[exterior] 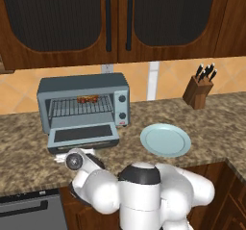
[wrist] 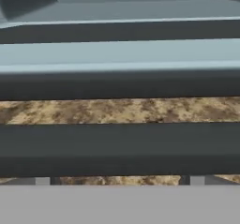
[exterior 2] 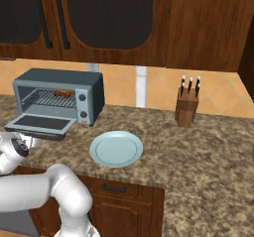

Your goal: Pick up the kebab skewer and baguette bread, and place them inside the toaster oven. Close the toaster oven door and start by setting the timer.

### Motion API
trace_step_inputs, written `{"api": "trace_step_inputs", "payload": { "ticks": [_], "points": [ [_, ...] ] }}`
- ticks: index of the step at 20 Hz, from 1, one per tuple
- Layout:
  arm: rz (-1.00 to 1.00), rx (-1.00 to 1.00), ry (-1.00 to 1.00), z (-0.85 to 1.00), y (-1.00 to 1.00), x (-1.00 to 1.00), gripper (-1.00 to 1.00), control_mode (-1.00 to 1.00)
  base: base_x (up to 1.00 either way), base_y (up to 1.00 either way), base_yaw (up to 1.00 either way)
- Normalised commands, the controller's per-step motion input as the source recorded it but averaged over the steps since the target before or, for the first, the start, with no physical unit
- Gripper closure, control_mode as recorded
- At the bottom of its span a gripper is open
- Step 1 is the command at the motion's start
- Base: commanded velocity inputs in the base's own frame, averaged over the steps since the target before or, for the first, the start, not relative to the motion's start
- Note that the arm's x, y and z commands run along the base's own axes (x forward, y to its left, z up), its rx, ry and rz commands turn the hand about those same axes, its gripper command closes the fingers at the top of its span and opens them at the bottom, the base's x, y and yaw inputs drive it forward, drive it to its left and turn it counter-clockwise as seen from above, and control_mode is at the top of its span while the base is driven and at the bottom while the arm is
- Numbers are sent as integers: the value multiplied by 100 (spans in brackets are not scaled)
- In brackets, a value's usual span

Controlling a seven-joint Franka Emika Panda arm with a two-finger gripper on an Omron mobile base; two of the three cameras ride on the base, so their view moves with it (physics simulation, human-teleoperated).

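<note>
Sitting on the wire rack inside the toaster oven: the kebab skewer, with something orange beside it, possibly the baguette bread, too small for telling. Hanging dropped open over the desk, well back from its front edge: the toaster oven door. Judging from that, loading done and closing now in hand. Reaching low at the desk front, just below the door's front edge, presumably for pushing the flap up: the arm's wrist. Running straight across the hand view: the dark handle bar, close ahead. Spread or pressed fingers: cannot tell. Lying bare to the right: the pale blue plate.
</note>
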Motion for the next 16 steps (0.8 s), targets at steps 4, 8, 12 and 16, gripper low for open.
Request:
{"api": "trace_step_inputs", "payload": {
  "ticks": [4, 8, 12, 16],
  "points": [
    [2, 0, -13, 43, 0, 6, -100, -100, 0, 0, 0],
    [1, 1, -7, 40, 0, 34, -100, -100, 0, 0, 0],
    [0, 1, -5, 37, 0, 44, -100, -100, 0, 0, 0],
    [0, 2, -8, 40, 0, 46, -100, -100, 0, 0, 0]
  ]
}}
